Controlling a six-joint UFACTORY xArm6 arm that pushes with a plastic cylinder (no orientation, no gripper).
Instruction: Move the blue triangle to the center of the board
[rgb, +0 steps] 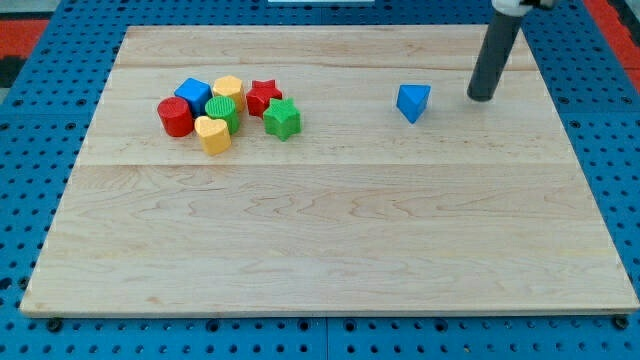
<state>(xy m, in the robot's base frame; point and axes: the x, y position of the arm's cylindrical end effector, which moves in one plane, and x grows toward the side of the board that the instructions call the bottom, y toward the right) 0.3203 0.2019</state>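
Observation:
The blue triangle (413, 102) lies on the wooden board (330, 230), right of centre and toward the view's top. My tip (482, 97) is the lower end of the dark rod that comes down from the view's top right. It stands to the right of the blue triangle with a clear gap between them, not touching it.
A cluster of blocks sits at the upper left: a red cylinder (175, 117), a blue cube (193, 95), a yellow block (228, 88), a green cylinder (223, 111), a yellow heart (212, 134), a red star (263, 96) and a green star (282, 119).

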